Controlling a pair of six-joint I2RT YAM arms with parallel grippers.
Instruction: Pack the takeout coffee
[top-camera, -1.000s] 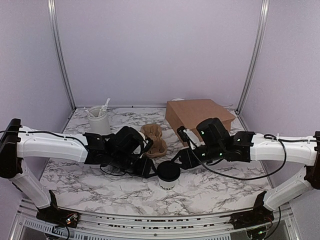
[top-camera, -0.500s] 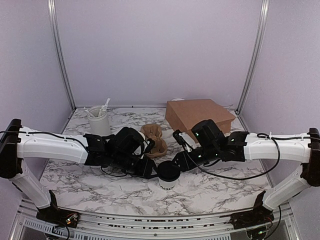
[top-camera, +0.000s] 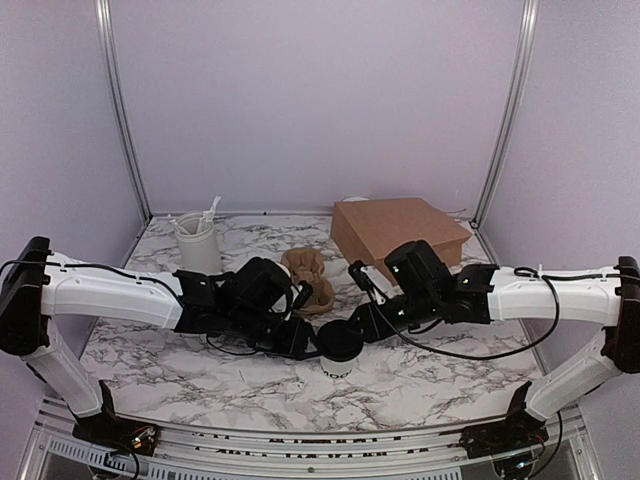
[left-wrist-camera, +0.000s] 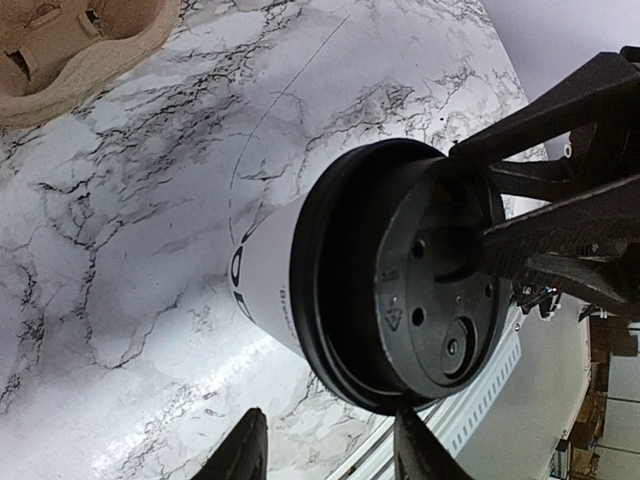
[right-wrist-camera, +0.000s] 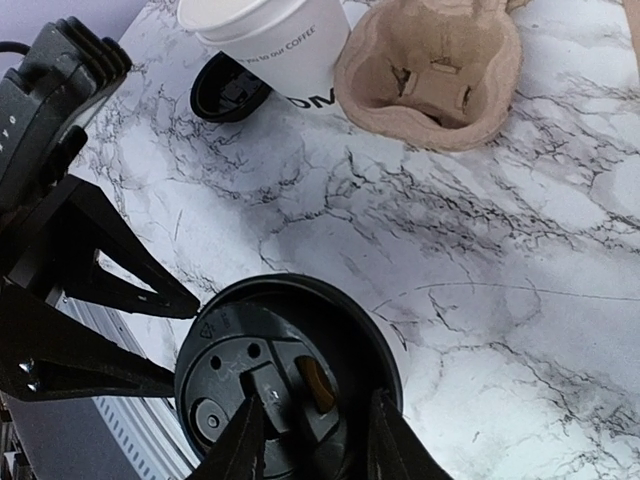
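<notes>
The white tumbler (top-camera: 197, 243) holds plastic cutlery. The takeout coffee (top-camera: 339, 346) stands on the desk (top-camera: 450, 375) between the two grippers. The left gripper (left-wrist-camera: 330, 418) is partly open, and the cup sits just beyond its tips. The right gripper (right-wrist-camera: 317, 402) hangs over the black lid, fingers parted and gripping nothing. Both arms reach low and inward.

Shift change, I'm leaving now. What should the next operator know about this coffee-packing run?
Left gripper: open, tips just short of the takeout coffee.
Right gripper: open, fingers above the coffee's black lid; contact unclear.
Coffee: upright on the table, lid on, between both grippers, nearer the arm bases than the cup carrier.
Done: lid fitted. Nothing packed; the carrier pocket in view is empty.
Left: grasp the cup, probably seat it in the carrier.
Note: a lidless cup and a loose lid sit beside the carrier.
</notes>
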